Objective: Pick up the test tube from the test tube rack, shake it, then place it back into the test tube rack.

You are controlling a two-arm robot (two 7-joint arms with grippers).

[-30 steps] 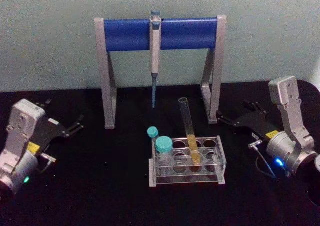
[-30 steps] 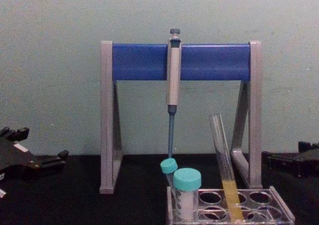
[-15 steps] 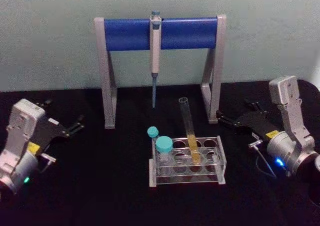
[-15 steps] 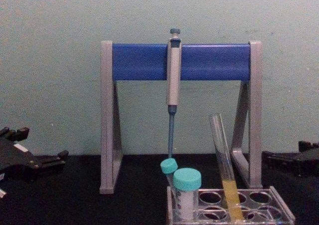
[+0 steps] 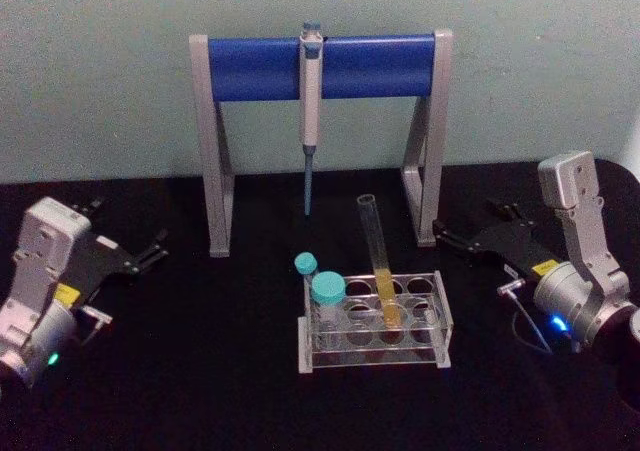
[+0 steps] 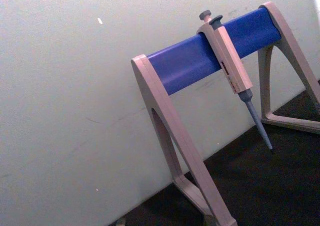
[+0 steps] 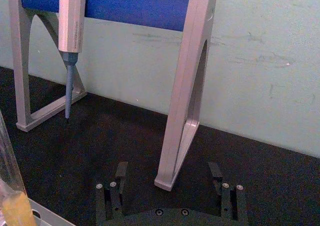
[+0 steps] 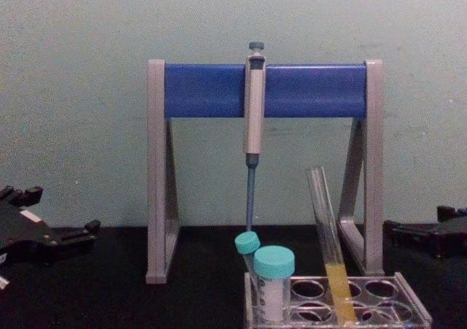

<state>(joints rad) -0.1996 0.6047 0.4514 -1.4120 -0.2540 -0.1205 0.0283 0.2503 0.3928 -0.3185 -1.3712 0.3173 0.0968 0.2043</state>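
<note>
The right gripper (image 5: 462, 239) rests low on the black table (image 5: 200, 371), to the right of the rack and near the foot of the pipette stand (image 5: 320, 66); its fingers (image 7: 120, 172) are spread apart and hold nothing. The left gripper (image 5: 150, 251) lies well apart on the left side, fingers parted too and empty. Between the two arms, the test tube rack (image 5: 375, 321) sits in front of the stand, and the test tube (image 5: 378, 261) stands in one of its back-row holes, leaning with its open mouth tilted back and to the left, yellow-orange liquid filling its lower part. Two teal-capped tubes (image 5: 326, 293) stand at the rack's left end, and a pipette (image 5: 310, 101) hangs from the stand's blue bar. The tube looks light, thin, rigid glass: smooth, likely slippery, and easy to crack under a hard squeeze. The bare upper length above the rack seems the best place to pinch it, gently, and since it is uncapped it should be kept near upright while shaken.
</note>
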